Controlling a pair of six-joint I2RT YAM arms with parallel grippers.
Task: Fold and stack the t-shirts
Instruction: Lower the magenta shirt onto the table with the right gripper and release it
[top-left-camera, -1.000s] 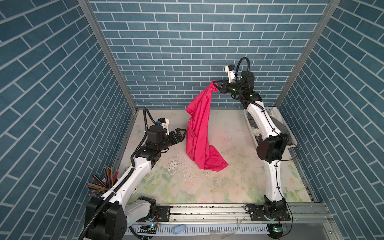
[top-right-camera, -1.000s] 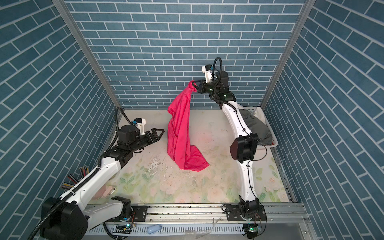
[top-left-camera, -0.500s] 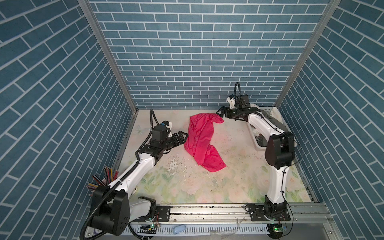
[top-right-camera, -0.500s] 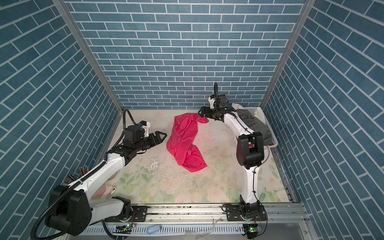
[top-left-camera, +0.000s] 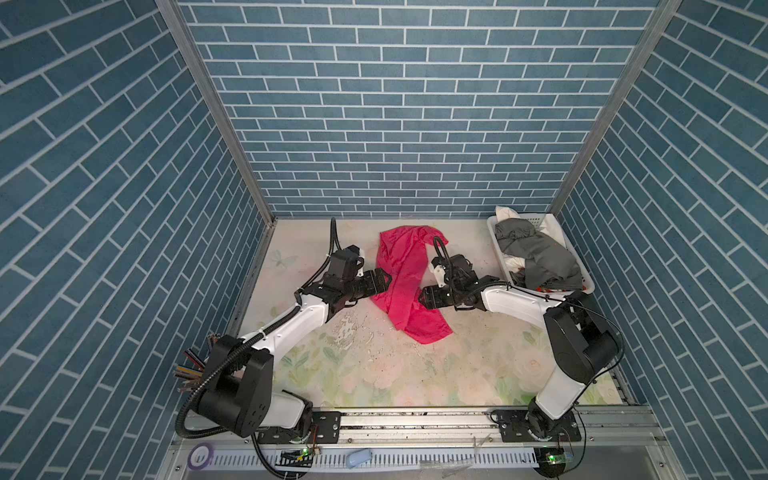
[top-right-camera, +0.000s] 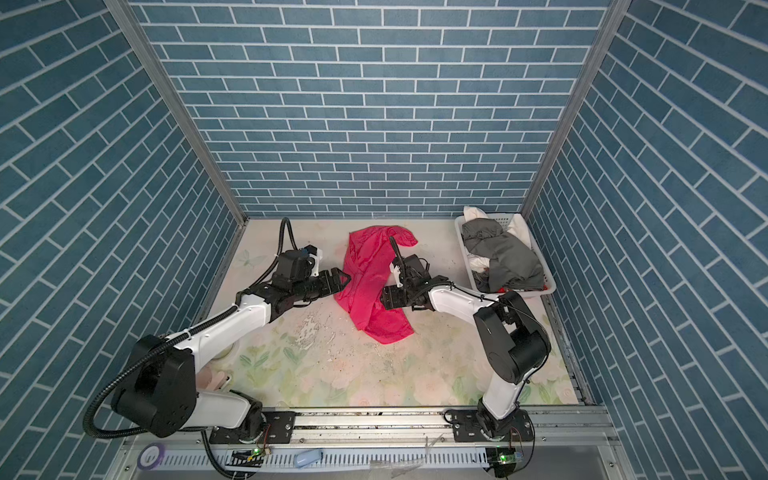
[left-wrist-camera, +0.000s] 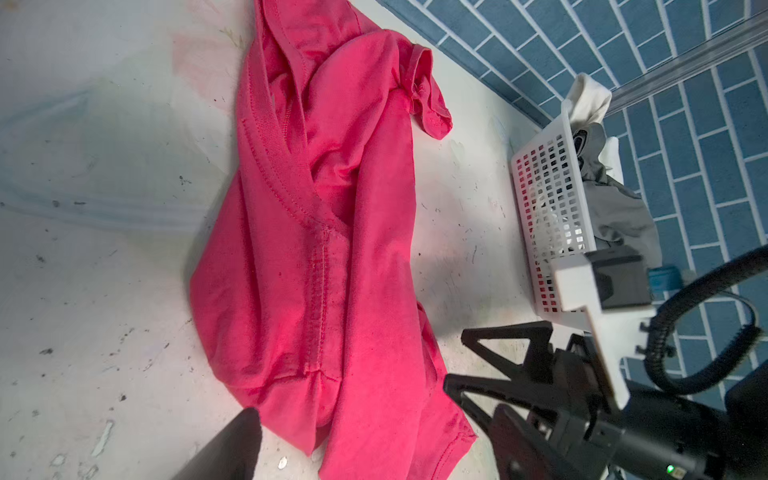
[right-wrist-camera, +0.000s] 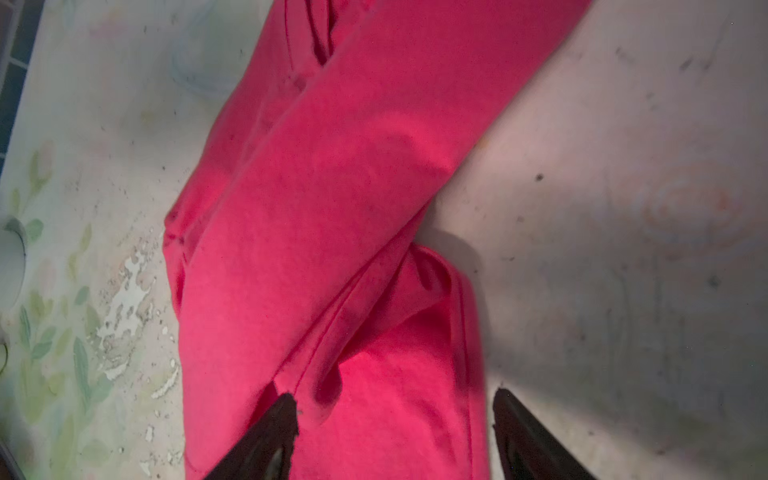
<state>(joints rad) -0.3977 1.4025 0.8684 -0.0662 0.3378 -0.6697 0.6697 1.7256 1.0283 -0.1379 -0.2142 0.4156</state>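
A pale tabletop (top-left-camera: 374, 374) printed with faded flowers, its print flaked off in a patch (top-left-camera: 348, 328) left of the middle, carries a crumpled bright pink-magenta cloth t-shirt (top-left-camera: 405, 274) lying as a long twisted strip toward the back, and a white slotted plastic basket (top-left-camera: 534, 216) in the far right corner.

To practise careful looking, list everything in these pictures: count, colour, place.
pink t-shirt: one, bright pink, crumpled mid-table
grey t-shirt: one, dark grey, heaped in the basket
white cloth: some, white, in the basket
basket: one, white slotted, far right corner
table: one, pale floral
coloured sticks: bundle, mixed, left edge
left gripper: one, black, open, at the shirt's left edge
right gripper: one, black, open, over the shirt
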